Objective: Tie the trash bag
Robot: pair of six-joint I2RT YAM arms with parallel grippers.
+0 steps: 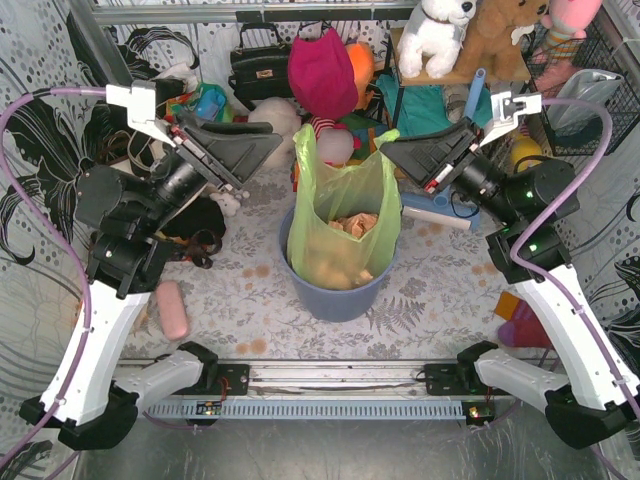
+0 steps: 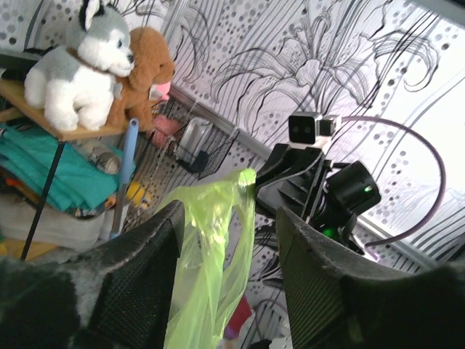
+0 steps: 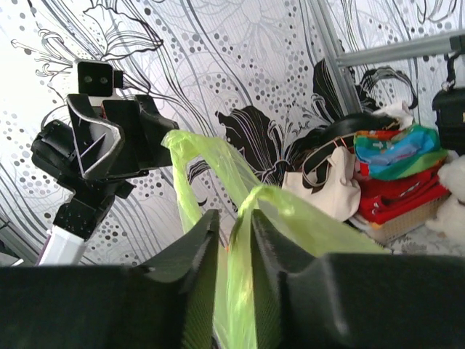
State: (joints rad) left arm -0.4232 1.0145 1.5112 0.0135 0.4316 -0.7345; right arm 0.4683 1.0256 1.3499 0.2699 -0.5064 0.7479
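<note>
Well, the trash bag (image 1: 345,235) stands upright in the blue-grey bin (image 1: 335,295) at mid-desk (image 1: 250,290), with tan paper showing through and its two ears reaching straight up, one on each side. The left fingers (image 2: 138,283) sit at the left ear, spread wide, the green strip standing loose just beyond their tips. The right fingers (image 3: 283,276) face them across the bag's mouth, nearly together, with the right ear running through the slit; pinched or merely threaded, one cannot tell. Each arm is nearest its own ear, so crossing the ears looks like the call. Just behind, a red pouch (image 1: 322,70) and plush toys (image 1: 470,35) crowd in, while a pink case (image 1: 172,308) lies off to the left.
</note>
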